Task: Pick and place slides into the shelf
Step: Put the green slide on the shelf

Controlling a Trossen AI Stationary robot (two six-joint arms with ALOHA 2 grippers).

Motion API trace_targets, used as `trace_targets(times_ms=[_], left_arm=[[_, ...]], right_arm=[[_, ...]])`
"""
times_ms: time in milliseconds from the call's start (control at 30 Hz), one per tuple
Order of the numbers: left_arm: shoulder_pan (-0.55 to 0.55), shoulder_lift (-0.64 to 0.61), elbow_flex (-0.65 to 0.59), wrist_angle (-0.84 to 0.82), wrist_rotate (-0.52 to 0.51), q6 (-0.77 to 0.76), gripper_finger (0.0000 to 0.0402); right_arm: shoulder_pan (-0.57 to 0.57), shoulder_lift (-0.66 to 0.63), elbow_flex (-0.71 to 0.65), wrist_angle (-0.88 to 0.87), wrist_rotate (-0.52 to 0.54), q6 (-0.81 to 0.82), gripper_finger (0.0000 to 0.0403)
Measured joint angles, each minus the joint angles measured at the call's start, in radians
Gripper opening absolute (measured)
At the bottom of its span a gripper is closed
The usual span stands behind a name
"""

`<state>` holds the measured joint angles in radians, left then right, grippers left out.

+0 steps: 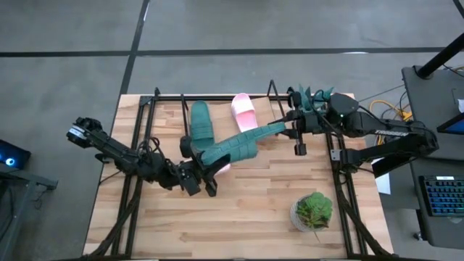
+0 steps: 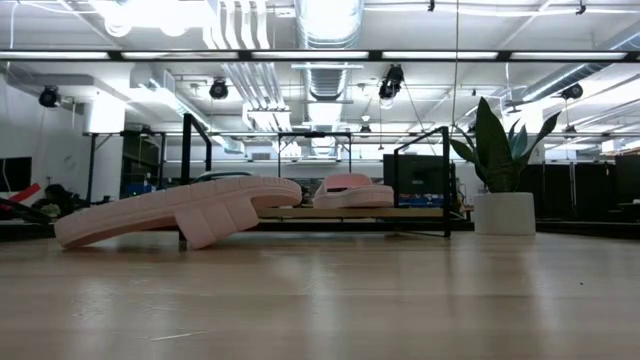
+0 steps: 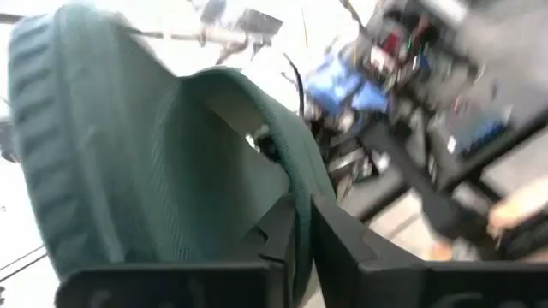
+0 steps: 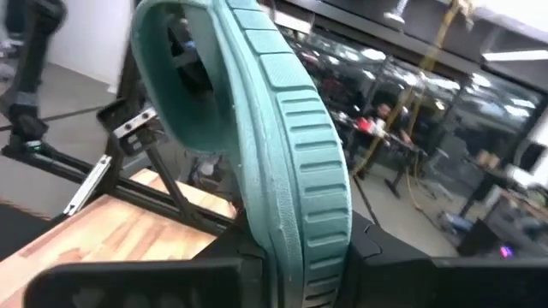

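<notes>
left fingers (image 1: 206, 174) clamped on teal slide (image 1: 239, 145) | right fingers (image 1: 284, 127) gripping its other end | held above table (image 1: 246, 217)

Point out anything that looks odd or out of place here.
One green slide hangs in the air between both arms: the left gripper clamps one end, the right gripper the other. A pink slide rests tilted on the table, one end raised.

2 dark jointed arms; the right arm (image 1: 377, 141) carries a bulky black wrist housing.
</notes>
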<state>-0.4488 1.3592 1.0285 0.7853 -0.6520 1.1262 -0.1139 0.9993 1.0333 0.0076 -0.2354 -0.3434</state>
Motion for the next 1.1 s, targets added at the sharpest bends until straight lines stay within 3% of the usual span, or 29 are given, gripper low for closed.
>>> trace_targets(times_ms=[133,333,467,600,767,967,1100], left_arm=[[-0.011,-0.001,0.001,-0.040,-0.142,0.090,0.0075],[-0.038,-0.001,0.004,-0.034,-0.337,0.226,0.0201],[-0.053,-0.004,0.005,-0.033,-0.379,0.349,0.0252],[-0.058,0.023,0.001,-0.035,-0.395,0.553,0.0262],[-0.048,0.078,0.020,-0.021,-0.404,0.672,0.0262],[-0.018,0.162,0.018,0.180,-0.406,0.969,0.0262],[0.006,0.193,0.016,0.205,-0.426,1.105,0.0262]], right_arm=[[-0.007,-0.015,0.036,-0.116,0.111,0.003,0.0050],[-0.027,-0.037,0.077,-0.242,0.194,0.025,0.0050],[-0.057,-0.044,0.132,-0.351,0.287,0.046,0.0050],[-0.113,-0.026,0.192,-0.473,0.292,0.123,0.0050],[-0.162,0.010,0.259,-0.590,0.247,0.199,0.0050],[-0.171,0.065,0.334,-0.681,0.141,0.257,0.0050],[-0.171,0.113,0.426,-0.831,0.119,0.300,0.0050]])
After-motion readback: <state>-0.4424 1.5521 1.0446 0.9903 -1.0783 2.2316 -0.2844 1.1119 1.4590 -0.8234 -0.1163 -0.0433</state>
